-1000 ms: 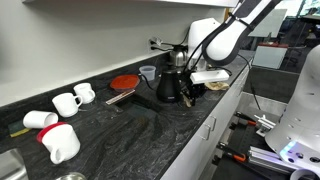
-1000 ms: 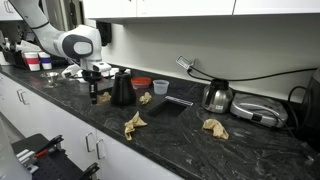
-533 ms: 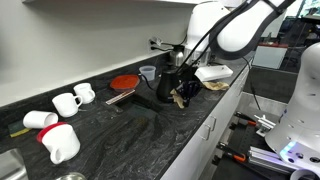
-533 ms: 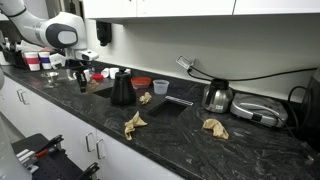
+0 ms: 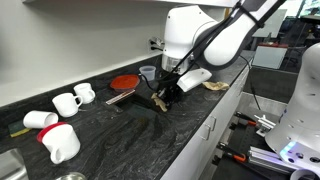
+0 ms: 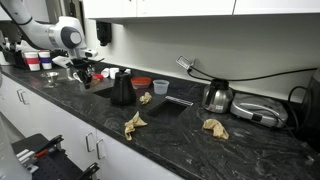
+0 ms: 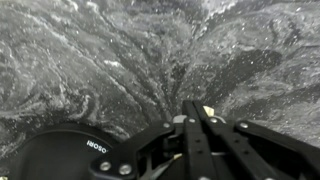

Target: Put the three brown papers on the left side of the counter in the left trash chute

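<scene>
**brown scrap pinched over black marbled stone**

black stone counter (image 5: 120, 135), grey-veined, and the gripper (image 5: 158, 99) hangs low over its middle, between the back wall and the pale front edge. its jaws look drawn together on a small brown paper scrap (image 5: 157, 103). the wrist view shows the dark fingers (image 7: 190, 115) pressed close above bare stone. three more brown papers lie loose in an exterior view: one (image 6: 145, 98) just beside the black kettle (image 6: 121, 88), one (image 6: 133, 123) near the front edge, and one (image 6: 215, 127) further along that edge. a red disc (image 5: 124, 82) sits by the back edge, and white mugs (image 5: 68, 102) stand towards the far end.
</scene>
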